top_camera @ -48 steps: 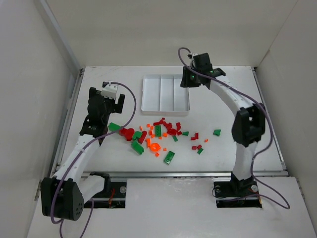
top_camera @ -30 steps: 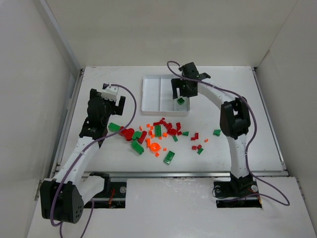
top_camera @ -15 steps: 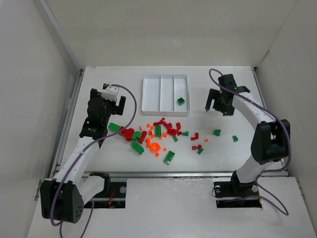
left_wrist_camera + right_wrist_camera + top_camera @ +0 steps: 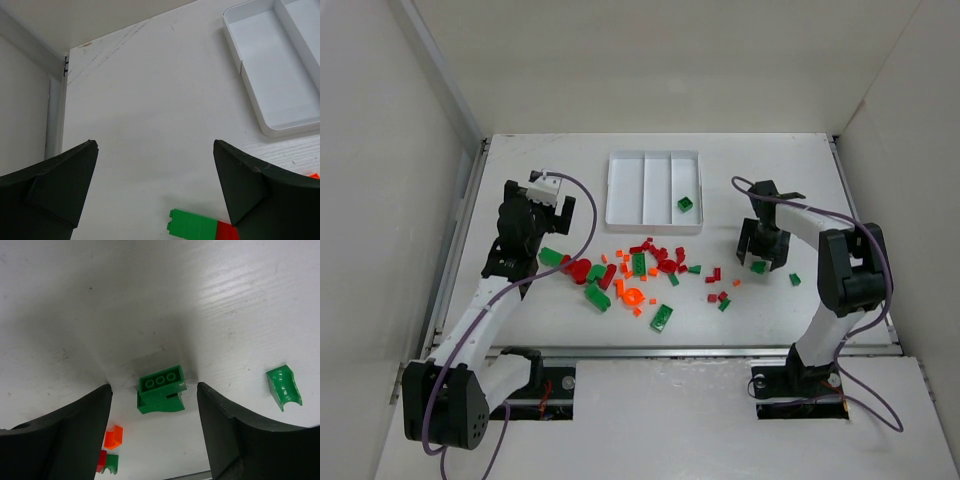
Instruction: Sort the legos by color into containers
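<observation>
top external: on the white surface (image 4: 790, 165) the tray (image 4: 625, 190) now has one green lego (image 4: 687, 204) in its right compartment, the other two bare. the right claw (image 4: 757, 255) has swung back out and dropped over a loose green brick (image 4: 161, 385), spread wide, gripping nothing yet. the left claw (image 4: 154, 147) is open and empty too. so one's sorted and pick two looks next.

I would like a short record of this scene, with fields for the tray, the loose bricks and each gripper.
tray: white, three compartments, left and middle empty
sorted brick: green, alone in the right compartment
loose legos: red, green and orange, scattered in front of the tray
left gripper: open, holding nothing
right gripper: open, low over the three-stud green brick, one finger on each side
</observation>
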Available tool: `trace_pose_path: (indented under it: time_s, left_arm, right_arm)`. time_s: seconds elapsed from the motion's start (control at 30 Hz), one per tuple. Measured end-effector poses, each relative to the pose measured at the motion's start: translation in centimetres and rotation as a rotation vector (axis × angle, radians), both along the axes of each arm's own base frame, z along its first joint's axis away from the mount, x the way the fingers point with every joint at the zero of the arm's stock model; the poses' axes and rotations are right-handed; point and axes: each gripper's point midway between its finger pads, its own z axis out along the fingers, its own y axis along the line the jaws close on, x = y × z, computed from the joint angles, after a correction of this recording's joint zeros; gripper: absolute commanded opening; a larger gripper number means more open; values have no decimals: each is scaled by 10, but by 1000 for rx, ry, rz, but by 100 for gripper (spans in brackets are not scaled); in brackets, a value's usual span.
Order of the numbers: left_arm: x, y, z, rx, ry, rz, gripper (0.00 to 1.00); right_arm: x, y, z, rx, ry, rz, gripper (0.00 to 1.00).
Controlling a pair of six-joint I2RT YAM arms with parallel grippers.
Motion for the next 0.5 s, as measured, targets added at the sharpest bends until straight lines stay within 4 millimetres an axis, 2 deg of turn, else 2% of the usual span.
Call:
trace_pose_path:
  time_s: [0.1,0.17,0.33,0.43,0.47,0.5]
  left_arm:
    - [0,0,0,5,-2,0,100]
    - [0,1,1,8,-3,-1,100]
    - [0,1,1,17,-4,-2,100]
    - [1,1,1,24,-5,-4,100]
    - [1,1,1,28,-6,-5,100]
    - [1,1,1,30,-6,-5,100]
  right_arm:
    - [4,-1,-2,-8,2,12,65]
    - [6,-1,-2,-12,-4,16,65]
    - [11,-2,-3,-14,-19,33,54]
    - [13,-2,-3,-19,-23,44,43]
    - [14,-2,-3,-21,-25,46,37]
    - [15,-3,-2,-23,-28,49,36]
